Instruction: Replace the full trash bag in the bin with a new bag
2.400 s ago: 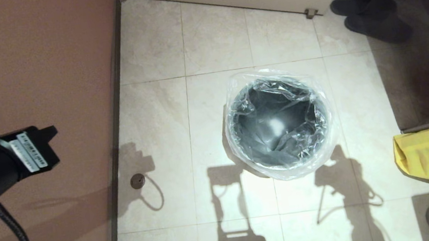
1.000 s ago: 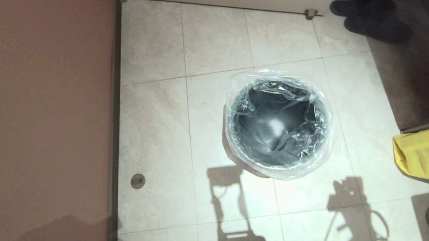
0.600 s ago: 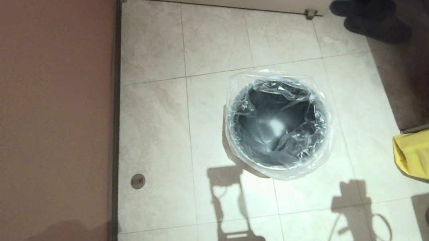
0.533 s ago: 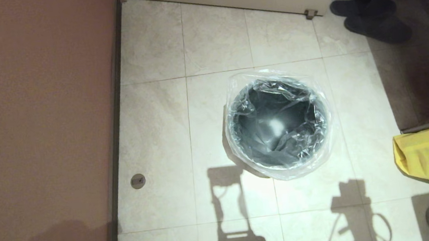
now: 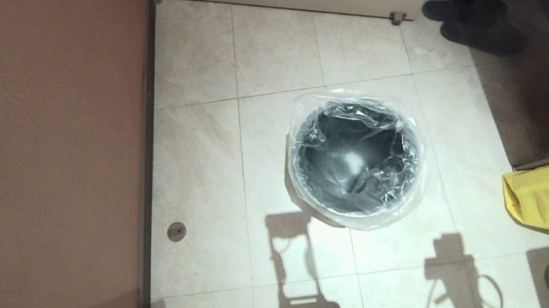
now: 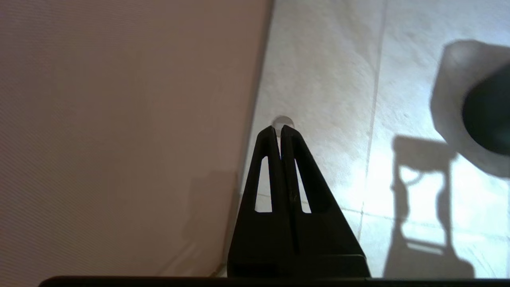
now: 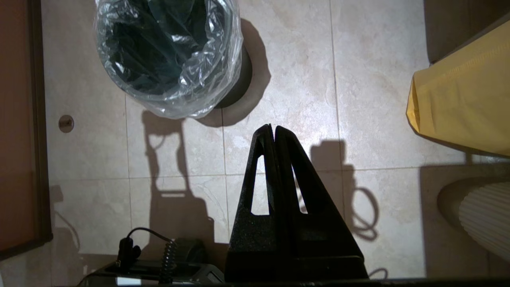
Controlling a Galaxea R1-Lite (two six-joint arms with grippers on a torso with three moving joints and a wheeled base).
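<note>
Both arms have pulled out of the head view. The left gripper point(image 6: 281, 128) and right gripper point(image 7: 273, 127) hang over the floor point(image 5: 202, 157), jaws pinched together, empty. The new bag point(image 5: 364, 218) lines the bin point(image 5: 304, 192), so it looks done.

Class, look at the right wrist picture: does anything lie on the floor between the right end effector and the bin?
Nothing visible does. Between the shut right end effector and the round dark grey bin, lined with the clear crinkly plastic bag, there is only bare beige tiled floor with shadows.

Each black tool point(image 6: 281, 129) has two tapered, slotted fingers point(image 7: 261, 171); a coiled cable point(image 7: 167, 255) trails below.
</note>
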